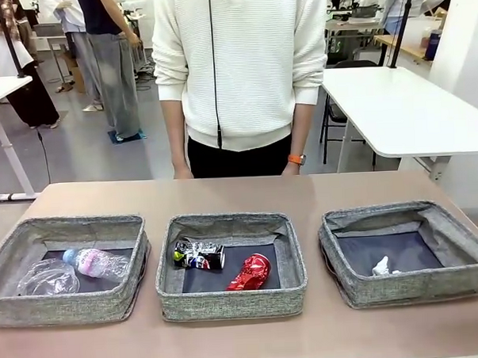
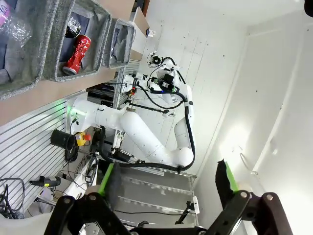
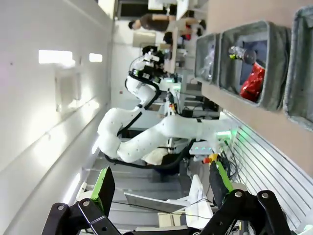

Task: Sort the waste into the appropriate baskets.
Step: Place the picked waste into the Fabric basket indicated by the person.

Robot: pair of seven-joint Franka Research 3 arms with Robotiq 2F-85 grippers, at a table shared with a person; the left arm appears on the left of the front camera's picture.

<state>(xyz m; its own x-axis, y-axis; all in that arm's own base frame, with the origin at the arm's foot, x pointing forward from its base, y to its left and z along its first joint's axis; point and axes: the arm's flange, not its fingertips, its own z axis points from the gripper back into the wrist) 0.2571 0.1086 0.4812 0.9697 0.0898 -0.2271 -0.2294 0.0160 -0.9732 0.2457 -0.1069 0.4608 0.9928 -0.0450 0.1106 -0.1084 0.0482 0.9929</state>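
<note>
Three grey baskets stand in a row on the table. The left basket (image 1: 70, 309) holds a crumpled piece of clear plastic and a clear bottle (image 1: 96, 262) with a blue cap. A crushed dark can (image 1: 199, 254) and a dented red can (image 1: 251, 272) lie in the middle basket (image 1: 229, 305). In the right basket (image 1: 403, 292) sits a white paper wad (image 1: 382, 266). My left gripper (image 2: 166, 181) is open, off the table's side and holding nothing; the red can (image 2: 78, 54) shows far off. My right gripper (image 3: 161, 186) is likewise open, with the red can (image 3: 253, 83) far away.
A person in a white sweater (image 1: 242, 68) stands at the far edge of the brown table (image 1: 240, 193), arms down. Each wrist view shows the other white arm (image 2: 146, 142) (image 3: 146, 132) beside the table. A white table (image 1: 402, 108) stands behind at the right.
</note>
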